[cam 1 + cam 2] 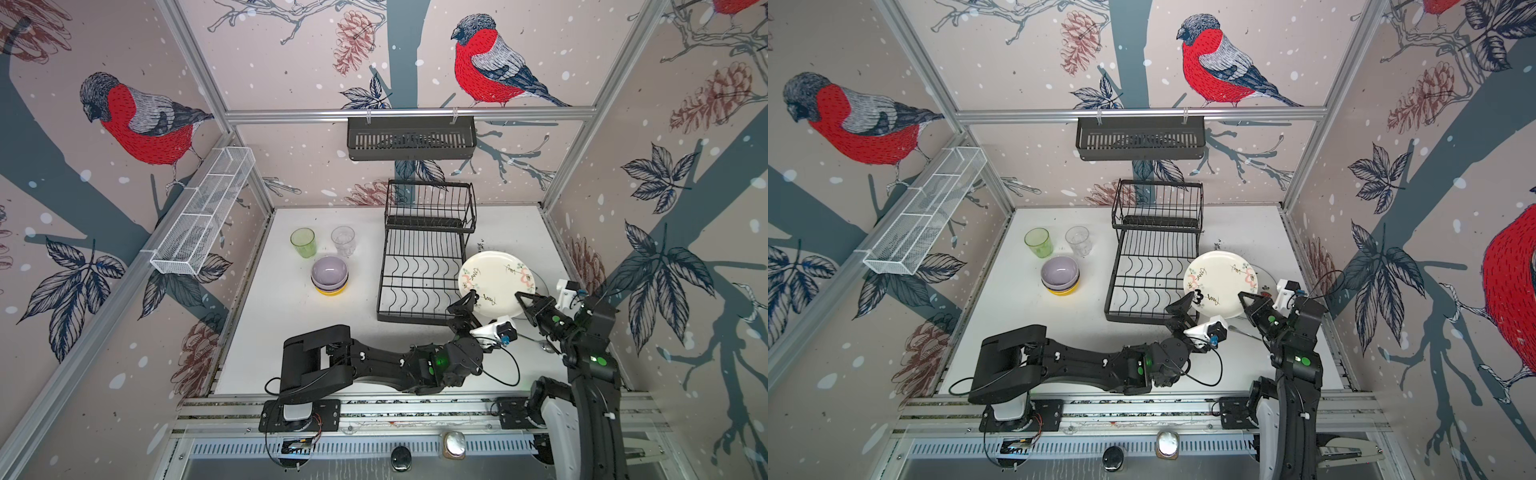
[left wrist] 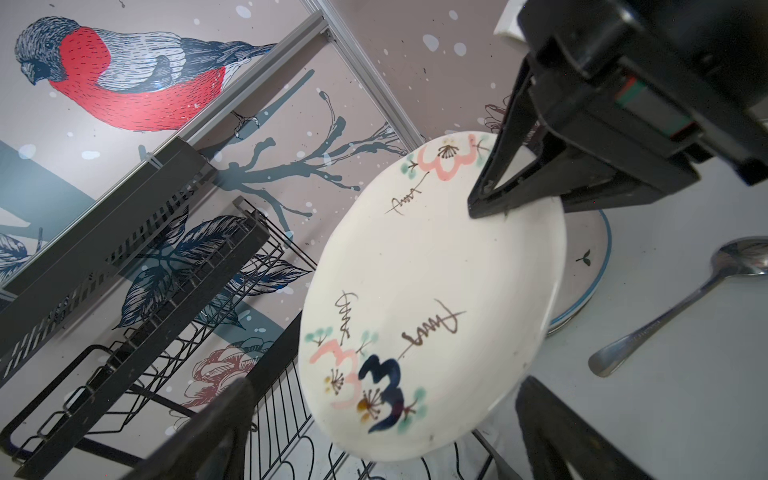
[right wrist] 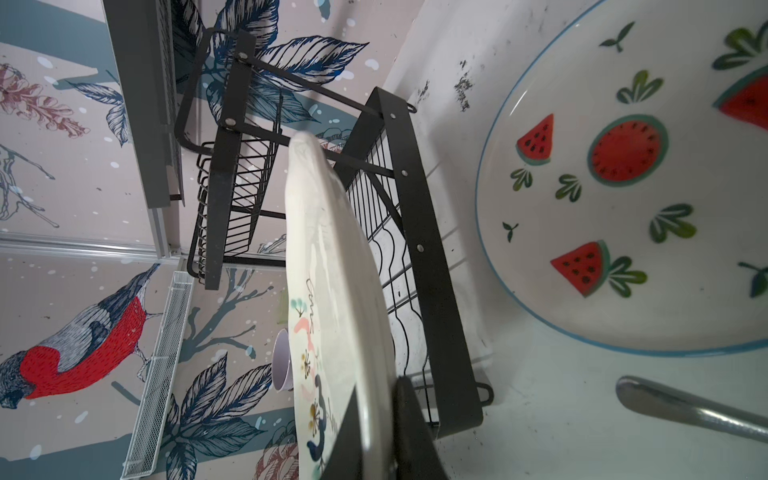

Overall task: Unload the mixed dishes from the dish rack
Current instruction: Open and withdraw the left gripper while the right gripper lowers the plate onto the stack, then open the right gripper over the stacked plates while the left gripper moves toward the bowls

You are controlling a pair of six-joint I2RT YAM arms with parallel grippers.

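The white plate with painted flowers (image 1: 494, 278) (image 2: 432, 270) hangs tilted just right of the empty black wire dish rack (image 1: 419, 282) (image 1: 1146, 286). My right gripper (image 1: 521, 299) (image 3: 380, 415) is shut on its rim. My left gripper (image 1: 473, 309) (image 2: 382, 451) stands open, its fingers wide on either side of the plate's opposite edge without touching it. Under the held plate a watermelon-patterned plate (image 3: 623, 216) (image 1: 1264, 279) lies flat on the table. A green glass (image 1: 303, 243), a clear glass (image 1: 343, 240) and a lilac bowl (image 1: 329, 271) stacked on other bowls stand left of the rack.
A metal spoon (image 2: 685, 299) (image 1: 544, 344) lies on the table by the right arm. A dark slatted basket (image 1: 411, 137) hangs on the back rail. A white mesh trough (image 1: 203, 208) runs along the left wall.
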